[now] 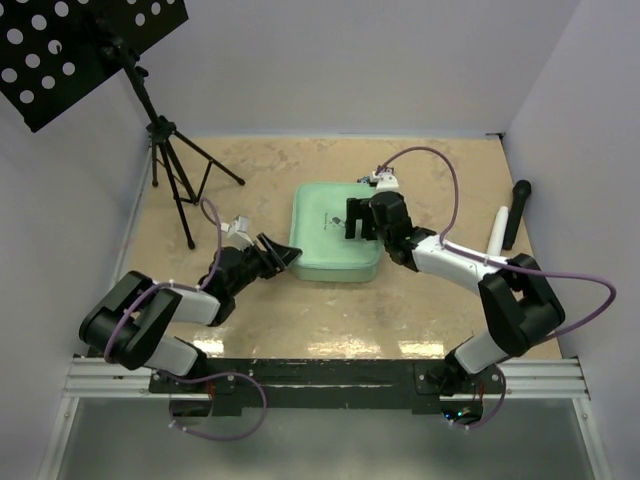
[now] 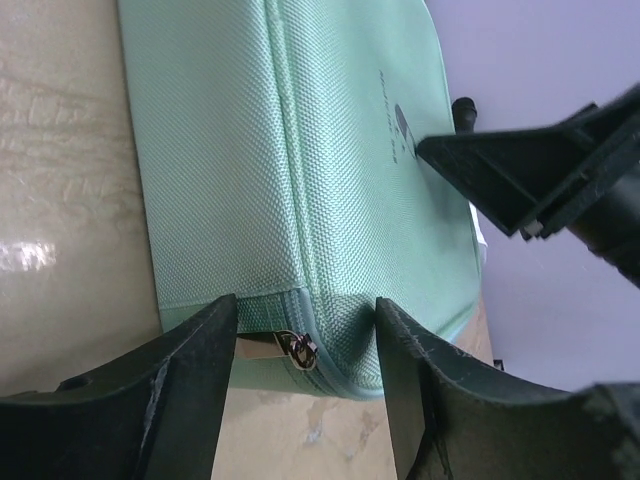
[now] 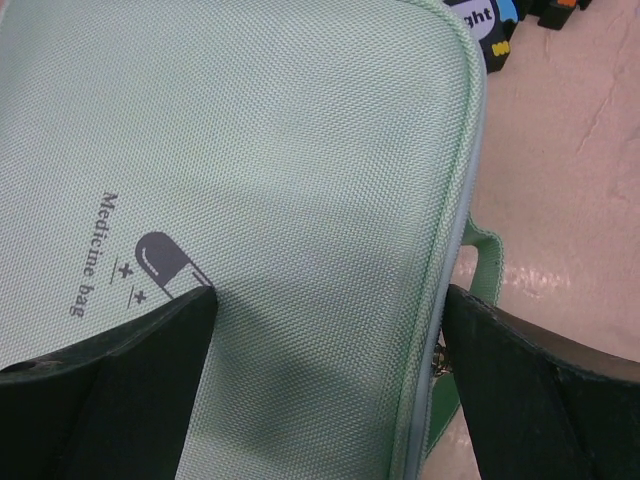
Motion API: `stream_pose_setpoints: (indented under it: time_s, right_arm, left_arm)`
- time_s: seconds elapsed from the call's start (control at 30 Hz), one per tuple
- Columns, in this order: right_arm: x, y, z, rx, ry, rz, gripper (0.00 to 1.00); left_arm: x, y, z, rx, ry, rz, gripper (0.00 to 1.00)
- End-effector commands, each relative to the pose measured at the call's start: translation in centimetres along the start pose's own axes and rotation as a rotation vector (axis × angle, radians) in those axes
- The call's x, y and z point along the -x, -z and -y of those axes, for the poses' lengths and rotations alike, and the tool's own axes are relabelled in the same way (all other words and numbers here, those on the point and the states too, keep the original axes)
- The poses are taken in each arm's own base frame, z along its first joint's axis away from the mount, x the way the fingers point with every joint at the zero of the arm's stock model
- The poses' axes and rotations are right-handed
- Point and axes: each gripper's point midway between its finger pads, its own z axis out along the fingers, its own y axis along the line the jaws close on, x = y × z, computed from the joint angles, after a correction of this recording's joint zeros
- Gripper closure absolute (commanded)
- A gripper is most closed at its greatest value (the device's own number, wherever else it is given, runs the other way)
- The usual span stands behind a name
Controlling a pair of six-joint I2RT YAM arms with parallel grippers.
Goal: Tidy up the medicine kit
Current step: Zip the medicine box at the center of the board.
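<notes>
Left gripper [image 1: 280,255]: jaws part open, nothing gripped; set at the kit's 8 o'clock corner, zip pull [image 2: 297,348] seen between the fingers.
Medicine kit [image 1: 325,245]: closed, laid flat at the centre of the table [image 1: 250,325].
Right gripper [image 1: 353,222]: jaws spread wide, nothing gripped; placed over the lid, toward 3 o'clock.

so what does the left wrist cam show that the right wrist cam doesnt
Only the left wrist view shows the medicine kit's side wall and its corner zip pull, which sits between the part-open left gripper's fingers. It also shows the right gripper over the lid.
Only the right wrist view shows readable "Medicine bag" lettering, a green fabric loop at the kit's edge, and black objects with coloured labels beyond it.
Both show the closed mint-green kit, its pill logo and the tan table.
</notes>
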Motion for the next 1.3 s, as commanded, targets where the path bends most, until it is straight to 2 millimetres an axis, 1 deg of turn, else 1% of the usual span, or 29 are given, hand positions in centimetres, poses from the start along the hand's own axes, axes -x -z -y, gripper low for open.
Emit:
stream_pose_setpoints:
  time_s: [0.0,0.1,0.2,0.27,0.33,0.4,0.47,0.57,0.6,0.63,0.67,0.73,0.8,0.83,0.9,1.0,1.13,1.2,1.27]
  right_arm:
    - [4.6,-0.7,-3.7,0.111,0.053,0.103,0.04]
    - [5.2,-1.5,-3.9,0.105,0.066,0.105,0.03]
    - [5.3,-2.3,-4.1,0.102,0.064,0.096,0.03]
    - [5.6,-2.7,-4.1,0.097,0.059,0.099,0.03]
    - [6.4,-2.6,-3.7,0.068,0.043,0.114,0.02]
    - [8.0,-1.3,-3.5,0.05,0.022,0.155,0.02]
    - [9.3,0.3,-3.2,0.045,0.001,0.192,0.02]
    - [10.4,2.3,-3.4,0.069,-0.008,0.222,0.02]
    - [10.0,2.8,-3.8,0.1,-0.007,0.214,0.02]
    - [9.9,3.3,-4.2,0.13,-0.009,0.213,0.02]
    - [9.6,3.7,-4.7,0.167,-0.01,0.207,0.03]
    - [8.0,4.3,-5.7,0.257,-0.006,0.179,0.04]
    - [6.6,4.5,-6.4,0.312,-0.014,0.146,0.06]
    - [5.9,4.5,-6.7,0.333,-0.01,0.132,0.07]
    - [4.8,4.5,-6.7,0.346,-0.008,0.114,0.08]
    - [3.9,4.7,-6.9,0.369,-0.001,0.103,0.09]
    - [3.0,4.7,-7.3,0.4,0.017,0.086,0.09]
    - [2.4,4.4,-7.4,0.404,0.025,0.069,0.09]
    - [1.8,4.1,-7.4,0.402,0.024,0.053,0.09]
  left_arm:
    - [-1.6,1.7,3.2,-0.127,0.017,-0.025,0.4]
    - [-2.2,2.6,2.8,-0.113,0.014,-0.019,0.4]
    - [-2.3,3.3,2.4,-0.104,0.004,-0.006,0.4]
    - [-2.1,3.4,2.3,-0.098,-0.008,0.007,0.4]
    - [-1.9,3.5,2.5,-0.103,-0.032,0.01,0.4]
    - [-1.5,3.6,2.5,-0.089,-0.056,0.019,0.39]
    - [-1.1,3.8,1.8,-0.043,-0.1,0.033,0.38]
    - [-0.1,4.2,0.7,0.036,-0.18,0.065,0.37]
    - [0.4,4.4,0.5,0.054,-0.208,0.081,0.36]
    - [0.4,4.5,0.1,0.069,-0.232,0.076,0.36]
    - [0.6,4.7,0.2,0.07,-0.246,0.08,0.36]
    - [1.0,4.9,0.1,0.068,-0.285,0.093,0.38]
    - [0.8,5.1,0.7,0.013,-0.31,0.081,0.4]
    - [0.7,5.3,0.9,-0.022,-0.323,0.084,0.47]
    - [0.4,5.5,1.6,-0.081,-0.328,0.078,0.52]
    - [-0.2,5.5,2.4,-0.156,-0.34,0.056,0.57]
    - [-1.3,5.9,3.3,-0.249,-0.359,0.032,0.59]
    - [-1.4,6.1,4.1,-0.301,-0.359,0.045,0.59]
    - [-1.7,6.1,3.7,-0.305,-0.351,0.042,0.58]
